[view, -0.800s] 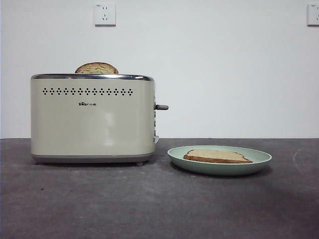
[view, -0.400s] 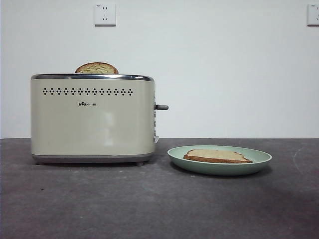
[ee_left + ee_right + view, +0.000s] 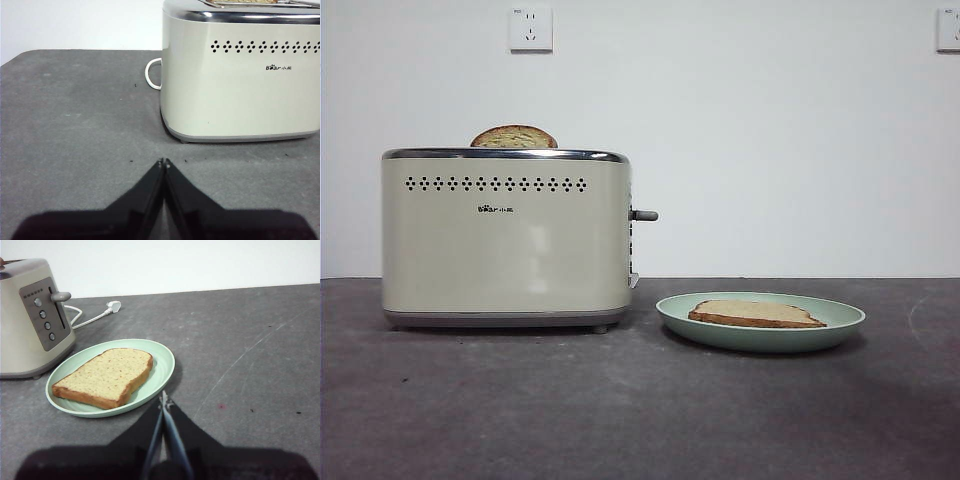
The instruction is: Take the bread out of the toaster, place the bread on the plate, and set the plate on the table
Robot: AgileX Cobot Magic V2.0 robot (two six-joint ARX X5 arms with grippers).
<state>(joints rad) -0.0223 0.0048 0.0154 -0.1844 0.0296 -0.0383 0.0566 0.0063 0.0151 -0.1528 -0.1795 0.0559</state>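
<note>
Across the whole scene runs the table [image 3: 620, 410], dark grey-brown and faintly scuffed, carrying everything. On its left side in the front view stands the toaster [image 3: 505, 240], cream with a chrome top rim, a row of small dark holes and a logo on its face, its grey lever [image 3: 644, 215] poking out toward the plate. A rounded, speckled brown slice [image 3: 514, 137] pokes up from its slot. Just beside the toaster sits the plate [image 3: 840, 322], pale mint green, flat on the table and not touching the toaster. On the plate lies the bread [image 3: 756, 313], face up, tan with a darker crust, well inside the rim.

The left gripper [image 3: 164, 162] hovers low over the table, near the toaster's front lower corner but apart from it, jaws pressed together to a point and holding nothing. The right gripper [image 3: 163, 399] hangs over the table close to the plate's rim, jaws likewise pressed together and empty; whether its tip touches the rim I cannot tell.

Behind the toaster a white cord [image 3: 87, 320] trails across the table and ends in a plug [image 3: 114, 305]. On the white wall above, one socket [image 3: 530, 29] sits over the toaster, and another socket [image 3: 948, 28] shows at the far edge.
</note>
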